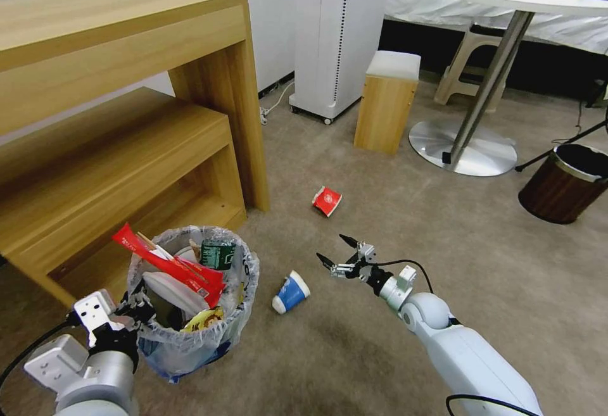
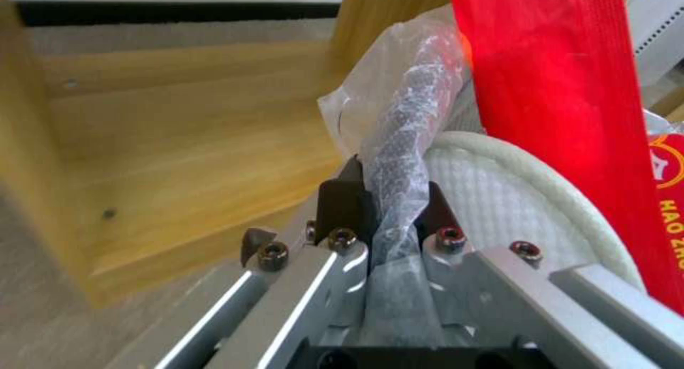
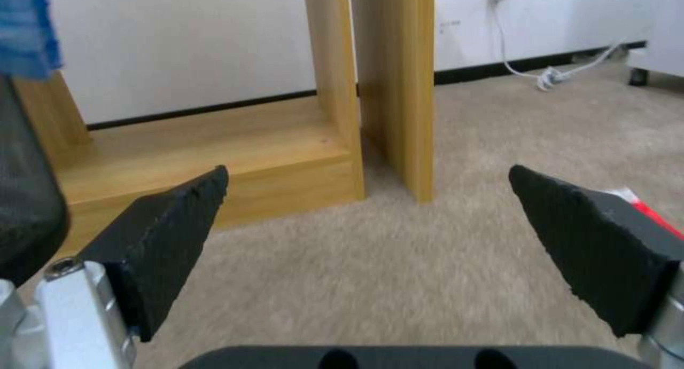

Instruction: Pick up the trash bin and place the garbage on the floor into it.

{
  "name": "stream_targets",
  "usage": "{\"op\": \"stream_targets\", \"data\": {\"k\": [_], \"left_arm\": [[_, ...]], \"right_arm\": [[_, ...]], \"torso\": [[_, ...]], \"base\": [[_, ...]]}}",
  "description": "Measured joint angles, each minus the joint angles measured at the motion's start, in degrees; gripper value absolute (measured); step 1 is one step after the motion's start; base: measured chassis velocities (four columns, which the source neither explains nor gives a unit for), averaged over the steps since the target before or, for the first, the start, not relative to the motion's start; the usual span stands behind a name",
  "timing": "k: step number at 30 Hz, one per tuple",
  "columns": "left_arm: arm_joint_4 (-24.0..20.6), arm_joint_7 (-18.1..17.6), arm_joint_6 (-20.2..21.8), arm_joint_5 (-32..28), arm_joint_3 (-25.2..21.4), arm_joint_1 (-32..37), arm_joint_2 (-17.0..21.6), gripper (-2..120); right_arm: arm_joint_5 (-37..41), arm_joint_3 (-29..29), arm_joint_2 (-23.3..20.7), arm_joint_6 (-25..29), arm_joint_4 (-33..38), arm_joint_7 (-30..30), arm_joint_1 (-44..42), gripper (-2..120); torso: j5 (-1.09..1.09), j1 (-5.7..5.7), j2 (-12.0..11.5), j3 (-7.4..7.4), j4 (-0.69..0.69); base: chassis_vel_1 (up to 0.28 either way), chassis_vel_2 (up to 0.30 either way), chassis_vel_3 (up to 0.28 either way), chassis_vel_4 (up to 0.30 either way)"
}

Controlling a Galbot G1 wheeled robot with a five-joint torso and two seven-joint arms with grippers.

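blue cup (image 1: pixel 291 292) tipped, mouth away from bin (image 1: pixel 190 334)

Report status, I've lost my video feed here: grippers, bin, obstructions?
Left gripper shut on trash bin rim. Right gripper open above floor. Blue cup and red cup lie loose. Nothing in the way.

Small round black trash bin (image 1: pixel 190 315), lined with crinkly translucent bag, blue plastic low down; upright on beige floor (image 1: pixel 392 226) beside wooden shelving. Stuffed with white slipper (image 1: pixel 170 289), long red wrapper (image 1: pixel 168 263) sticking out, green-labelled bottle (image 1: pixel 218 254), yellow wrapper (image 1: pixel 202 321). Blue paper cup (image 1: pixel 291 292) lying on its side just right of bin. Red paper cup (image 1: pixel 327 201) tipped over farther off, apart from both.
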Motion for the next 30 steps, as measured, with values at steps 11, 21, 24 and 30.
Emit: {"op": "stream_targets", "data": {"k": [11, 21, 24, 30], "left_arm": [[0.0, 0.1, -0.2, 0.2, -0.1, -0.7, -0.4, 2], [0.0, 0.1, -0.5, 0.5, -0.7, -0.7, -0.9, 2], [0.0, 0.1, -0.5, 0.5, -0.8, -0.6, -1.1, 2], [0.0, 0.1, -0.6, 1.2, -0.8, -0.6, -1.7, 2]], "right_arm": [[-5.2, -5.2, 2.7, -4.2, -3.0, -5.7, 4.5, 100], [-18.7, -11.1, 5.1, -11.1, -12.9, -21.2, 15.6, 100], [-23.6, -12.0, 6.8, -11.3, -17.2, -23.8, 18.0, 100], [-30.6, -12.4, 10.1, -8.9, -25.8, -28.8, 22.2, 100]], "torso": [[0.0, 0.0, 0.0, -0.01, -0.01], [0.0, 0.0, 0.0, 0.0, 0.01], [0.01, 0.0, 0.0, 0.0, 0.0], [0.0, 0.0, 0.0, 0.0, -0.01]], "base": [[-0.068, 0.072, 0.084, -0.073], [0.01, -0.007, -0.009, 0.009], [0.0, 0.0, 0.0, 0.0], [0.0, 0.0, 0.0, 0.0]]}}
